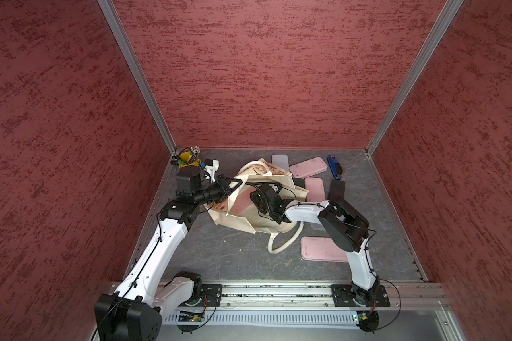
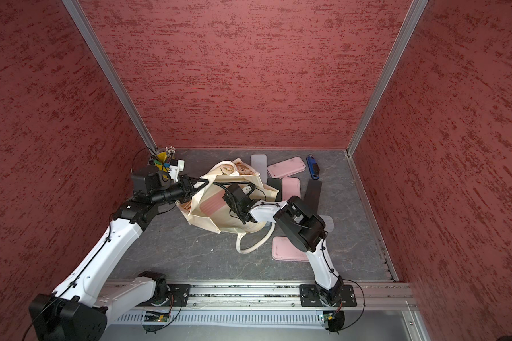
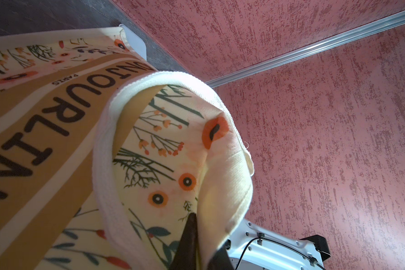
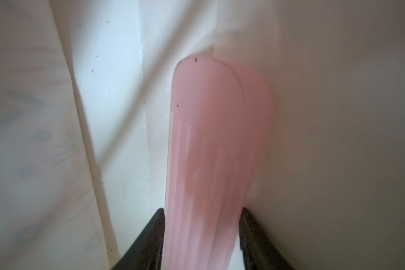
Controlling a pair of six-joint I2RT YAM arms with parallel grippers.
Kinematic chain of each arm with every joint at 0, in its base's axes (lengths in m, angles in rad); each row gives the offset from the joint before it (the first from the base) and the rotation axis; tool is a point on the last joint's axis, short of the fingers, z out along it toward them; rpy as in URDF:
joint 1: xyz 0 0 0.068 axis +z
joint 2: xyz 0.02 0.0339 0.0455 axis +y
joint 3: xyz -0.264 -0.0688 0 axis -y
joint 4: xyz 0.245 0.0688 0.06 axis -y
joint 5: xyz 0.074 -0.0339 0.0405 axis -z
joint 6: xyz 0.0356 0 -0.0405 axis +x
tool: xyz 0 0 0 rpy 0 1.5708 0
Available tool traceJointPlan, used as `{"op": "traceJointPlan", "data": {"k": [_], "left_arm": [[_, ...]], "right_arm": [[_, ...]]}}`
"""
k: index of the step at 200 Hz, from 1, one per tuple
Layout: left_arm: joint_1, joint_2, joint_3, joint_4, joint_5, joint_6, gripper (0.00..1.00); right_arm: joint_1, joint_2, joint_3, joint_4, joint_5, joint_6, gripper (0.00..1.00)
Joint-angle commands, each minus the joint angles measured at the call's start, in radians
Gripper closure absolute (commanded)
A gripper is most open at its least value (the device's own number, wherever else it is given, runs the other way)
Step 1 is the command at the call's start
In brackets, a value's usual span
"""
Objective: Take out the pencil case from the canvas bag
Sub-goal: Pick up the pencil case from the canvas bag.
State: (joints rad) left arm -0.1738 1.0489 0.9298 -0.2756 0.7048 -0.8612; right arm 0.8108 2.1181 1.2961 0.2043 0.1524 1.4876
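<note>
Pointing into canvas bag (image 1: 240, 226), pencil case (image 4: 211, 152)

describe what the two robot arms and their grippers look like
Both the left arm and right arm have white shells, bulky black joint housings and thin black cables clipped alongside. The left gripper and right gripper have dark, tapering fingers.

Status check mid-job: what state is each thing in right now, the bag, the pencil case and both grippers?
canvas bag: lying on the table, mouth lifted open.
pencil case: pink, inside the bag, not yet out.
left gripper: shut on the bag's rim.
right gripper: inside the bag, jaws either side of the pencil case; grip unclear.
</note>
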Motion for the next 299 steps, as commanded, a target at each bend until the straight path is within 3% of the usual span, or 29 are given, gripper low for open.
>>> {"op": "traceJointPlan", "data": {"k": [1, 60, 103, 125, 178, 299], "left_arm": [[-0.013, -0.022, -0.006, 0.030, 0.033, -0.033, 0.97], [-0.034, -0.014, -0.014, 0.044, 0.044, -0.047, 0.99], [-0.035, -0.005, 0.002, 0.037, 0.055, -0.035, 1.00], [-0.034, -0.007, 0.003, 0.030, 0.053, -0.033, 1.00], [-0.034, -0.007, -0.003, 0.030, 0.045, -0.035, 0.99], [-0.038, 0.021, -0.011, 0.050, 0.041, -0.044, 0.99]], "right_arm": [[-0.013, 0.059, 0.035, -0.002, 0.039, 0.070, 0.48], [-0.021, 0.147, 0.085, 0.087, 0.032, 0.126, 0.46], [-0.041, 0.171, 0.014, 0.496, -0.041, 0.109, 0.49], [-0.050, 0.158, -0.012, 0.608, -0.048, 0.070, 0.51], [-0.062, 0.131, -0.052, 0.647, -0.034, 0.039, 0.51], [-0.070, 0.132, -0.066, 0.960, -0.138, -0.056, 0.53]]}}
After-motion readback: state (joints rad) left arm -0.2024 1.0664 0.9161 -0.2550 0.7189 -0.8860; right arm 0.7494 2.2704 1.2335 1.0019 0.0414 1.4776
